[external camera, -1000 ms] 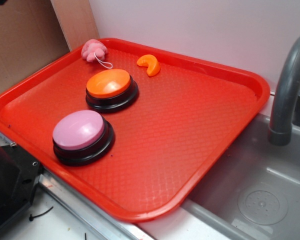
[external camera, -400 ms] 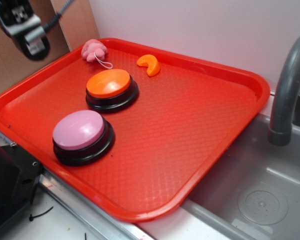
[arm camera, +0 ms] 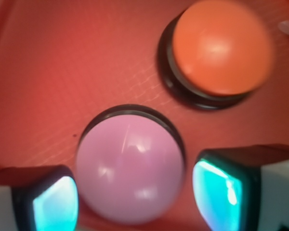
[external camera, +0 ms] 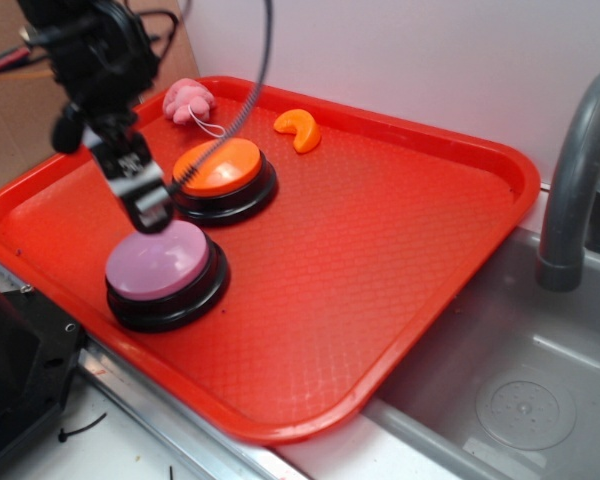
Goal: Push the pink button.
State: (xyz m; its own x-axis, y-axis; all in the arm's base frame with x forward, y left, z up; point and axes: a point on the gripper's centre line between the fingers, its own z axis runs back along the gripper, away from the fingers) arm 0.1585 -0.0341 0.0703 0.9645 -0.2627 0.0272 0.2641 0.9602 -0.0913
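Fingers were spread apart, one on each side of the pink button in the wrist view, dome centred in the gap. Exterior view put the gripper just above the button's rear edge; contact could not be confirmed. The pink button sat at the near-left of the red tray.

Judgement: press stage, not yet completed. Best done by descending straight down; with the fingers this wide, they may straddle the dome instead of pressing it, so closing them or offsetting one finger onto the crown looked advisable.

Orange button stood just beyond, apart; drifting toward it risked the wrong press.
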